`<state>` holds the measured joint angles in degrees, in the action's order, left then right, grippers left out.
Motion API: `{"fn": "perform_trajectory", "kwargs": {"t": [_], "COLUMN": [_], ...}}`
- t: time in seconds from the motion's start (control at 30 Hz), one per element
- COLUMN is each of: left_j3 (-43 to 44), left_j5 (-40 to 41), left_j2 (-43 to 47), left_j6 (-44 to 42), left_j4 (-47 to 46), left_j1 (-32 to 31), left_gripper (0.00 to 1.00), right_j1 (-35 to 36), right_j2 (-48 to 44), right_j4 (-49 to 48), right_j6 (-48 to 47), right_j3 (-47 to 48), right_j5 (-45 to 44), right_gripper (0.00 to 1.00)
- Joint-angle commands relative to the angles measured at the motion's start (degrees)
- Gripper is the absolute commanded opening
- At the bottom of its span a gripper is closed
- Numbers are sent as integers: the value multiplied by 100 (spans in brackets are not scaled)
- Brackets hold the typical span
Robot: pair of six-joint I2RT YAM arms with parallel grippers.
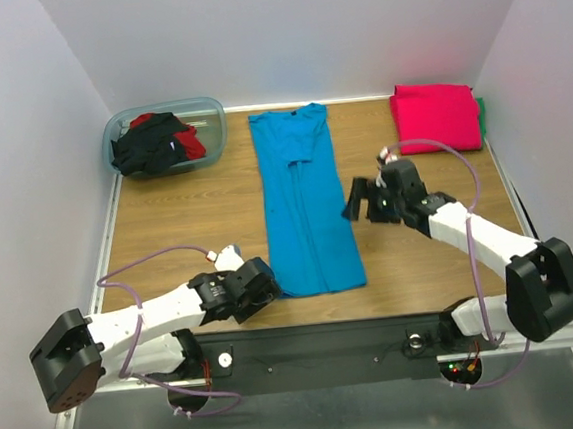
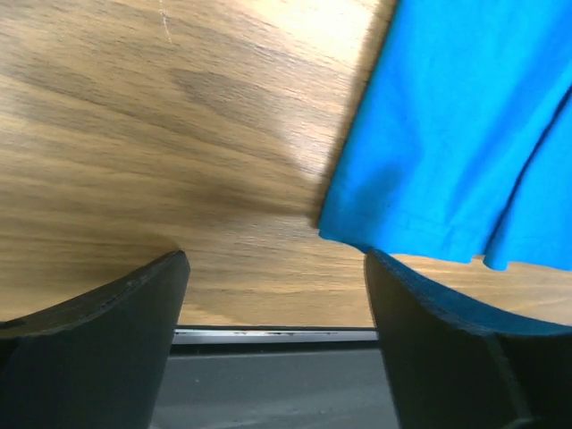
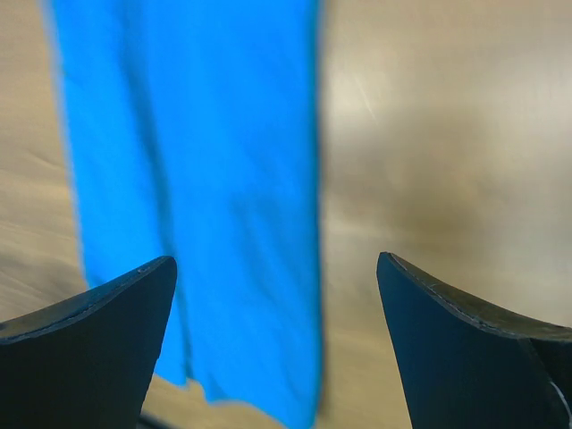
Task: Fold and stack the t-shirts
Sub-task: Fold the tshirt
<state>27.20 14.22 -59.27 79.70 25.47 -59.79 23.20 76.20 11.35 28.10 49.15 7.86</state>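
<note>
Wood-grain table (image 1: 167, 225) w/ white walls on three sides. Left claw (image 1: 263, 292) is spread, nothing btwn its fingers, sitting at the near-left corner of the turquoise shirt (image 1: 306, 203). Right claw (image 1: 364, 206) is also spread and empty, just off that shirt's right edge, approx mid-length. The shirt lies flat as a long narrow strip, collar end away from the arms.

Far-left of the turquoise shirt is a translucent tub (image 1: 211, 129) holding a bunched black shirt (image 1: 146, 152) and a red shirt (image 1: 190, 143). Far-right of it lies a folded magenta-pink shirt (image 1: 436, 114), w/ a sliver of green cloth (image 1: 480, 112) at its outer edge.

Left wrist cam shows the hem corner up close, just beyond the right-hand finger, plus the table's near edge; can't tell if they touch. Right wrist cam is blurred, w/ the strip filling its left half and the shirt's right edge ahead of the gap. Only the top cam shows the tub and the pink shirt.
</note>
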Motion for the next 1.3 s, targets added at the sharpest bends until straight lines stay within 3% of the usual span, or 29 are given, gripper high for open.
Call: {"fn": "perform_trajectory", "kwargs": {"t": [0.0, 0.1, 0.2, 0.4, 0.43, 0.5, 0.73, 0.9, 1.0, 1.13, 1.17, 1.23, 1.27], "left_j3": [-180, -145, -110, -136, -171, -250, -294, -426, -426, -365, -339, -277, -268], "left_j5": [-103, -121, -349, -718, -832, -956, -956, -824, -833, -824, -815, -824, -815], "left_j2": [12, -190, -515, -1122, -1166, -1271, -1193, -868, -832, -841, -841, -885, -876], "left_j6": [-209, -411, -640, -745, -754, -772, -825, -728, -737, -710, -710, -702, -675], "left_j4": [-797, -973, -1334, -1658, -1738, -1948, -2029, -2029, -2046, -2160, -2161, -2143, -2126], "left_j1": [256, 380, 503, 503, 503, 503, 337, 205, 126, -41, -76, -208, -261], "left_gripper": [84, 77, 53, 23, 11, 0, 0, 0, 0, 0, 0, 0, 0], "right_j1": [-17, -9, -17, -17, -17, -9, 79, 106, 132, 246, 290, 387, 413], "right_j2": [-790, -1081, -1309, -1520, -1512, -1512, -1574, -1328, -1108, -941, -941, -1002, -1237], "right_j4": [183, 192, 262, 385, 411, 464, 543, 535, 482, 350, 315, 297, 306], "right_j6": [802, 785, 837, 996, 996, 1048, 1198, 1145, 1110, 1189, 1250, 1321, 1443], "right_j3": [-633, -906, -1388, -1952, -2005, -2197, -2567, -2594, -2515, -2515, -2524, -2559, -2603], "right_j5": [-276, 171, 567, 1033, 1086, 1174, 1499, 1184, 1139, 1139, 1130, 1165, 1183], "right_gripper": [100, 100, 99, 95, 94, 92, 69, 63, 53, 37, 27, 18, 7]}}
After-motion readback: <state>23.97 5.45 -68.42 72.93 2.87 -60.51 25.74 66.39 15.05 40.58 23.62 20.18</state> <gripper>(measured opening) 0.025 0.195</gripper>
